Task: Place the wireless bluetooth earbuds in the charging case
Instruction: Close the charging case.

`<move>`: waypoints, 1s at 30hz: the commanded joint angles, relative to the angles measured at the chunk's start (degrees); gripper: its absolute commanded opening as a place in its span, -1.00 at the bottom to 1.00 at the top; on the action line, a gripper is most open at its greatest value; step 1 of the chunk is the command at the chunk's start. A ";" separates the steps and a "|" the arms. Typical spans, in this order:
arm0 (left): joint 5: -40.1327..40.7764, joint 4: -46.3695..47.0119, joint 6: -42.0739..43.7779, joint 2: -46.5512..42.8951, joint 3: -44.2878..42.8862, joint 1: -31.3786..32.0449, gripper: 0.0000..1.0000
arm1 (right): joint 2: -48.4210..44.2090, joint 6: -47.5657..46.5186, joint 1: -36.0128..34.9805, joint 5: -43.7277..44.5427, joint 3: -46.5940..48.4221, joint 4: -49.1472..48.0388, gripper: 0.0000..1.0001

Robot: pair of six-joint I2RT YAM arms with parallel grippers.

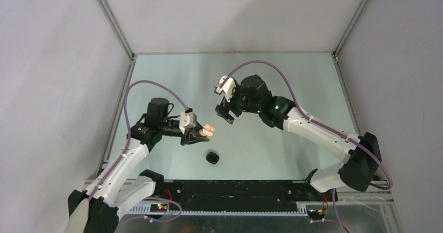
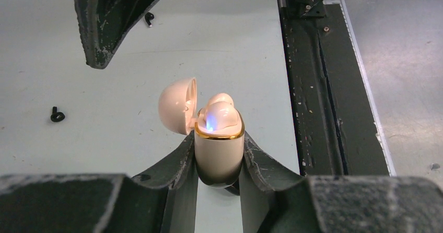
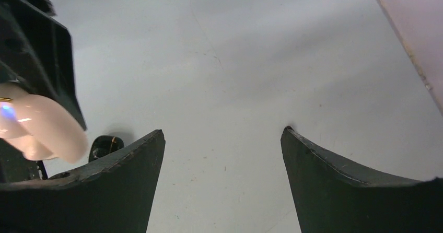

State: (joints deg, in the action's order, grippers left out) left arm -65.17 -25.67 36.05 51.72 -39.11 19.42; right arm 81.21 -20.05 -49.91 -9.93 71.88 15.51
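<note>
My left gripper (image 1: 200,134) is shut on the body of a cream-white charging case (image 2: 219,152) and holds it upright above the table. Its lid (image 2: 176,106) is open, a blue light glows inside, and two cream-white earbuds (image 2: 219,112) sit in its wells. The case also shows in the top view (image 1: 208,131) and the right wrist view (image 3: 44,126). Two black earbuds (image 2: 57,115) (image 2: 149,18) lie loose on the table. A black case (image 1: 212,158) lies on the table below the cream one. My right gripper (image 3: 222,134) is open and empty, just right of the cream case (image 1: 221,102).
The black base rail (image 2: 313,86) runs along the table's near edge. Grey walls with metal frame posts (image 1: 112,24) enclose the table on three sides. One finger of the right gripper (image 2: 104,19) hangs in the upper left of the left wrist view.
</note>
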 commanded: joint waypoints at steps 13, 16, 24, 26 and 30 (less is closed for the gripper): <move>-1.71 -2.49 3.67 -1.79 -1.51 -0.68 -0.85 | -0.15 -2.01 -4.56 -2.43 -0.84 -0.47 0.74; -1.61 -2.43 3.99 -1.60 -1.32 -0.71 -0.85 | -0.09 -3.44 -5.98 -1.41 -0.86 -0.16 0.75; -1.23 -1.96 3.92 -1.27 -1.01 -0.82 -0.85 | -1.42 -4.84 -6.29 -5.17 -0.86 1.92 0.74; -1.02 -1.62 3.88 -0.95 -0.83 -0.86 -0.85 | -1.87 -5.19 -6.29 -7.18 -0.84 2.78 0.74; -0.72 -1.47 3.69 -1.22 -0.84 -0.81 -0.85 | -2.92 -5.45 -6.16 -10.49 -0.86 3.79 0.75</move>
State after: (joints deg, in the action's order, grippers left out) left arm -65.14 -28.12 38.63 50.76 -39.11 18.94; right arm 81.10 -24.53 -56.03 -16.01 70.94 18.37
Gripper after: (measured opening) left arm 0.328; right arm 0.871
